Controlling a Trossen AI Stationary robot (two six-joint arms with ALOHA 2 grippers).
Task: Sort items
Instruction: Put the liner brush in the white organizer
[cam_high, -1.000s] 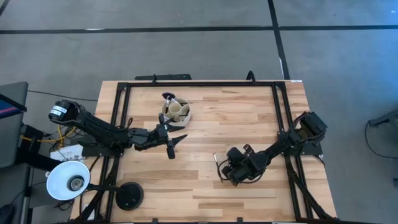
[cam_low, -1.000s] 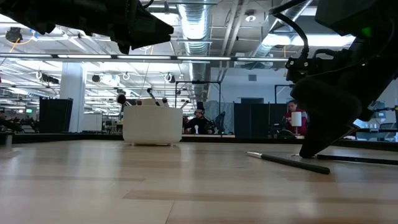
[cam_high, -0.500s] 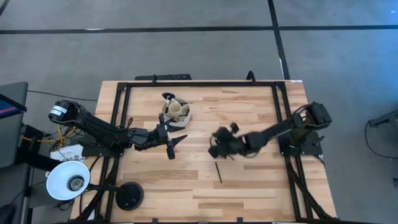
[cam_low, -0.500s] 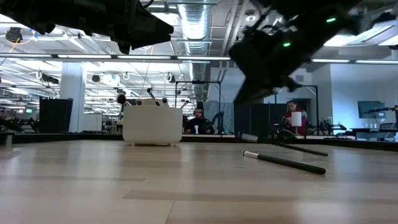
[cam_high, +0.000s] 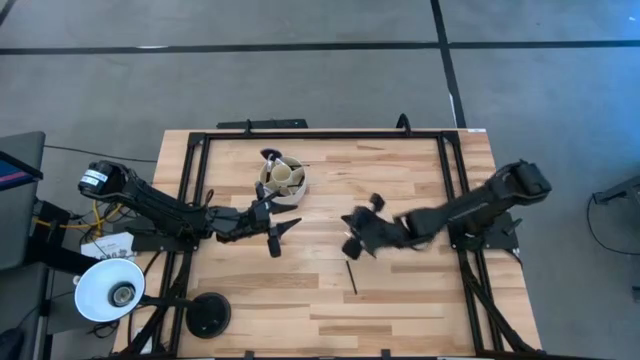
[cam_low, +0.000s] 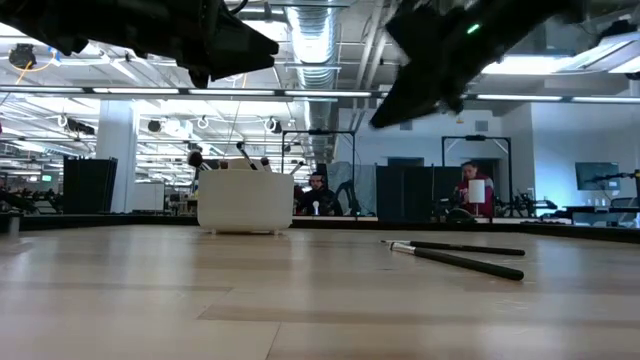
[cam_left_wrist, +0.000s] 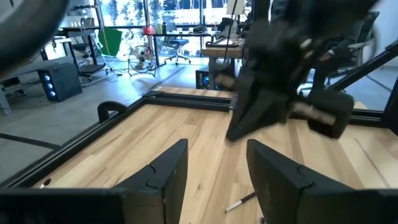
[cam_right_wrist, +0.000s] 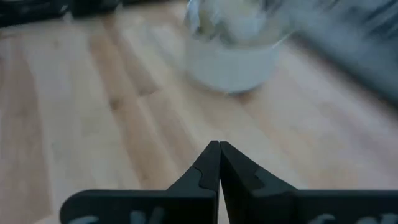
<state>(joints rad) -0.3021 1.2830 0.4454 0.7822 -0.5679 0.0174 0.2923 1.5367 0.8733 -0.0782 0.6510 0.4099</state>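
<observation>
Pale wood table (cam_high: 400, 290) framed by black rails, grey floor around it in the high view. Near frame centre of that view, just below the right gripper: one thin dark brush (cam_high: 351, 277) lying flat on the planks; in the low view, lying at right of centre (cam_low: 455, 260) with a second thin dark stick right behind it, identity unclear. Further brushes (cam_low: 243, 155) standing up out of the round cream cup (cam_high: 284, 178) at upper left of centre in the high view, among them one with a fluffy dark head (cam_high: 270, 155) at the cup's far-left rim; same cup white and squat at left of centre in the low view (cam_low: 245, 202). Right gripper (cam_high: 352, 233) hanging above the table at frame centre, fingers (cam_right_wrist: 208, 163) pressed tightly together, nothing between them, cup blurred ahead of it in its wrist view. Left gripper (cam_high: 283, 231) hovering just below the cup, left of centre, fingers (cam_left_wrist: 168, 165) spread apart and empty. White lamp (cam_high: 109, 290) and round black base (cam_high: 208, 315) at lower left. Beyond the table in the low view: open office hall, exposed ducts, people seated far back.
</observation>
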